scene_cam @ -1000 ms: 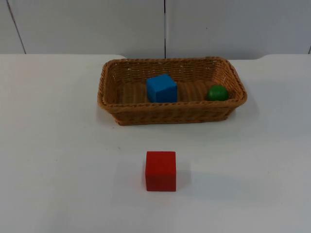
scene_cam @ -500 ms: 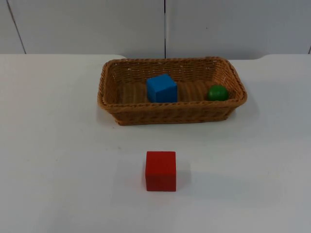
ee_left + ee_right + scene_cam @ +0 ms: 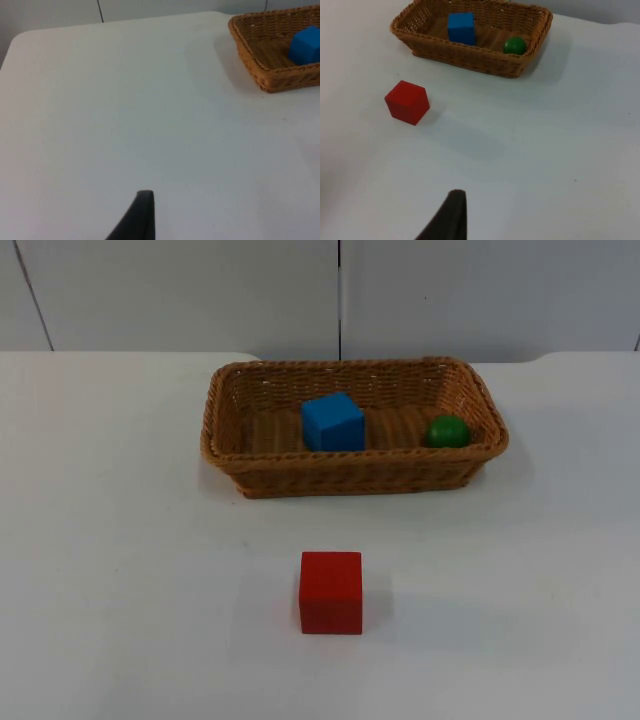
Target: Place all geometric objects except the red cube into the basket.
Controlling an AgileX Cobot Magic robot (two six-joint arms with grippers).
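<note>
From the top view we look down and forward over the desk [image 3: 120, 540] to the grey partition wall [image 3: 180, 290] at its far edge, with the basket [image 3: 352, 476] towards that edge and the red cube [image 3: 331, 591] nearer us. From the left wrist we look from close above along the bare desk to its far corner, sharing with the top view just the basket's end and the blue cube [image 3: 305, 45]. From the right wrist we stand about as close and as high, and share the whole basket, the blue cube, the green ball [image 3: 514, 45] and the red cube.
</note>
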